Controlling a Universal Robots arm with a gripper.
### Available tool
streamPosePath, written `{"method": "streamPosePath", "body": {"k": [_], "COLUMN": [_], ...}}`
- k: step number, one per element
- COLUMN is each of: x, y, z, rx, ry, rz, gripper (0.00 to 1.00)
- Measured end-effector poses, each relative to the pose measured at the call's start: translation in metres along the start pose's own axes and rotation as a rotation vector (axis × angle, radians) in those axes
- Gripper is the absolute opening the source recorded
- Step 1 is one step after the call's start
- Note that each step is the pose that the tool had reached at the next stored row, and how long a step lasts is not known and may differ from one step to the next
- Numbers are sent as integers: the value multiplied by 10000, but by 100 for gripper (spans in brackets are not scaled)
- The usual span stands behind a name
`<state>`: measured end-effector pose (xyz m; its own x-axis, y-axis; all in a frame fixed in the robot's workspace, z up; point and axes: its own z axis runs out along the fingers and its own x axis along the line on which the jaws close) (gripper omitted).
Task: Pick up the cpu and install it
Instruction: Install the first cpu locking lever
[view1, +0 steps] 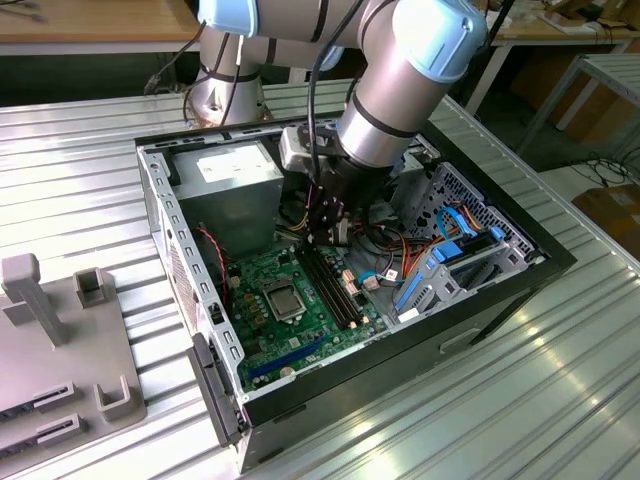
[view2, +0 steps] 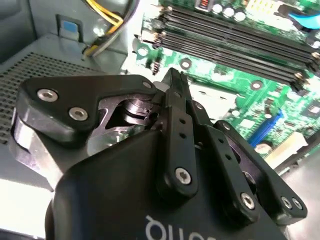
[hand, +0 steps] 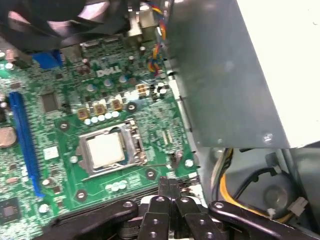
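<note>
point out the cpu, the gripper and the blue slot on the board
cpu (hand: 105, 149), first wrist view, middle of its pale metal top
gripper (hand: 172, 184), first wrist view, its closed fingertips
blue slot (hand: 20, 135), first wrist view, midway along its length

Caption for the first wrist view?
Shut gripper above the green motherboard, the cpu sitting in its socket.

In the exterior view the arm (view1: 400, 90) hides the case's (view1: 560, 262) far inner corner at about one o'clock of the motherboard (view1: 290, 310). In the second wrist view the gripper (view2: 172, 80) covers the socket area; the board runs off the edge
</note>
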<state>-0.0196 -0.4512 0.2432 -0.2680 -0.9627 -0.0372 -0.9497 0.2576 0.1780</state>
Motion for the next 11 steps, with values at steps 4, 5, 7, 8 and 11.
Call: {"method": "streamPosePath", "body": {"k": [4, 5, 7, 8, 11], "x": [-117, -128, -120, -115, -83], "y": [22, 24, 51, 66, 96], "z": [67, 69, 74, 77, 81], "rx": [-1, 0, -1, -1, 3], "ry": [1, 1, 4, 5, 9], "rz": [3, 2, -17, -31, -60], "gripper": [11, 11, 11, 11, 11]}}
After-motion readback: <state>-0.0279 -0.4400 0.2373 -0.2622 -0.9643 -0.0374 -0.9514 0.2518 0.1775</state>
